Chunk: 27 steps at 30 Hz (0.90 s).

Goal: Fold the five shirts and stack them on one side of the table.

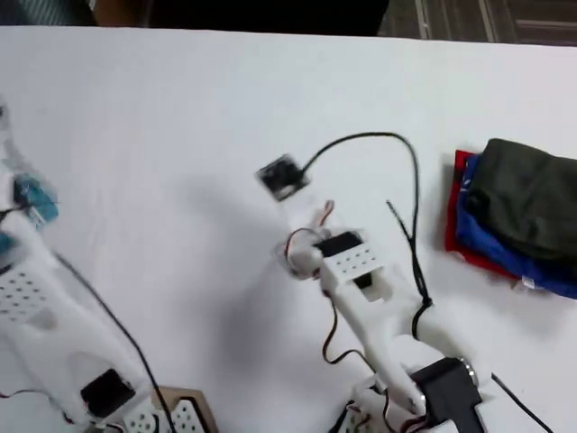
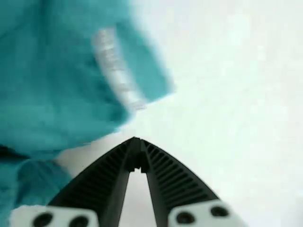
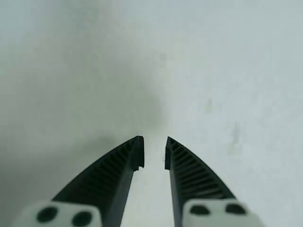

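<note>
A teal shirt [image 2: 52, 80] lies rumpled on the white table [image 2: 236, 94], just beyond my left gripper [image 2: 136, 142]. That gripper is shut, its tips meeting at the cloth's edge, and I cannot tell whether they pinch any of it. In the high view a teal patch [image 1: 36, 200] shows at the far left beside the left arm [image 1: 36, 316]. My right gripper [image 3: 154, 144] hangs open over bare table near the middle, with nothing between its fingers. A stack of folded shirts [image 1: 518, 212] sits at the right edge: dark on top, blue beneath, red at the bottom.
The right arm [image 1: 361, 280] reaches from the front edge toward the centre. Its black camera [image 1: 281, 176] sits just beyond the gripper, and a looping cable [image 1: 410, 180] lies between the arm and the stack. The arm bases stand at the front edge.
</note>
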Motion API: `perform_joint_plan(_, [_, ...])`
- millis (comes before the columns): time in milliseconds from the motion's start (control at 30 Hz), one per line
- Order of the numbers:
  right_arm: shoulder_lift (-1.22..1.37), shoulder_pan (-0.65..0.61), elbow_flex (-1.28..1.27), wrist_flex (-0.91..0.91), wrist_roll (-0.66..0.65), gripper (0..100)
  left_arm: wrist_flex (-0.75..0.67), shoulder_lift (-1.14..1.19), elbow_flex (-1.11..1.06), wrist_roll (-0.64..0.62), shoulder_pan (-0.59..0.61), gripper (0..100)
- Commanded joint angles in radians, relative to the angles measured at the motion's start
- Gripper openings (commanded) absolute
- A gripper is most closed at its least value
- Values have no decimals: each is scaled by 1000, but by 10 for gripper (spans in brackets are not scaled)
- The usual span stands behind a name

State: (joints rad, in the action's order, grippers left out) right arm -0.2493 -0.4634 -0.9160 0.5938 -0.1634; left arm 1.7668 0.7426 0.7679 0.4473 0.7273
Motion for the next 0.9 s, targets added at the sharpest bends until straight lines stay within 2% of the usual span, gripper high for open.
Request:
perform_joint_plan(0, [-42, 90, 8, -35, 58, 87, 20, -232, -137, -75, -161, 26])
perform_joint_plan(167, [-42, 151, 5, -64, 104, 85, 18, -468, -297, -72, -330, 26])
perform_joint_plan(267, [-42, 147, 3, -62, 104, 84, 18, -606, -363, -68, -362, 26])
perform_joint_plan(367, [-42, 147, 3, -62, 104, 87, 9, -686, -418, -6, -350, 26])
perform_joint_plan(433, [-42, 147, 3, -62, 104, 87, -17, -697, -447, 41, -284, 26])
perform_joint_plan(567, [-42, 147, 3, -62, 104, 87, -169, -697, -542, 115, -46, 47])
perform_joint_plan(767, [-42, 147, 3, -62, 104, 87, -381, -697, -657, 313, 265, 260])
perform_joint_plan(867, [-42, 145, 3, -62, 104, 87, -496, -695, -684, 331, 377, 286])
